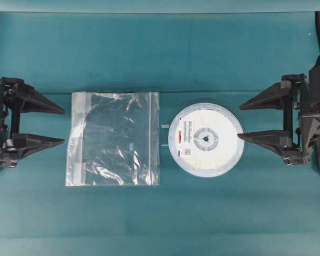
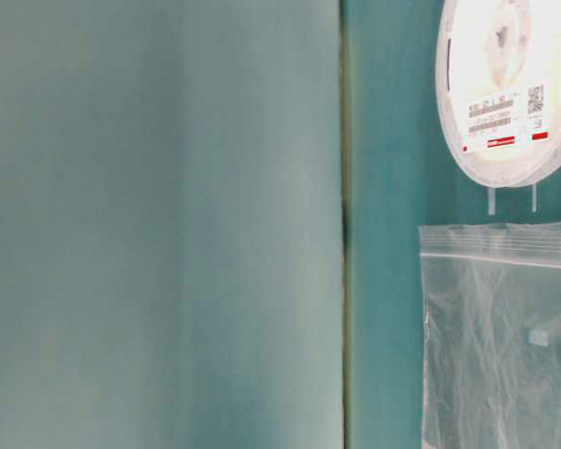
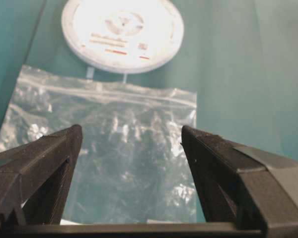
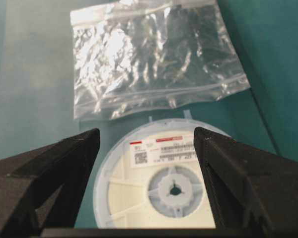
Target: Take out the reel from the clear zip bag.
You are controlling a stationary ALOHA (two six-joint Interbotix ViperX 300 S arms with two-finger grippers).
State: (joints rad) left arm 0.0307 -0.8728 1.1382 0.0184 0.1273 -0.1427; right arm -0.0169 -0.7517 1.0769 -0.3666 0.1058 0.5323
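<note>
You will find the reel (image 1: 206,140) lying on the table just beside the empty clear zip bag (image 1: 114,138); removal appears complete, left gripper (image 1: 63,126) and right gripper (image 1: 240,121) spread wide, grasping nothing

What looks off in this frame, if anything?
The reel already lies flat on the table, outside the clear zip bag and just beyond its zip edge. The bag looks empty and crinkled. Both grippers, left and right, are open and holding nothing.

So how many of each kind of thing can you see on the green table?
Reel: 1
Bag: 1
End effectors: 2, left and right, both open
Total: 4
</note>
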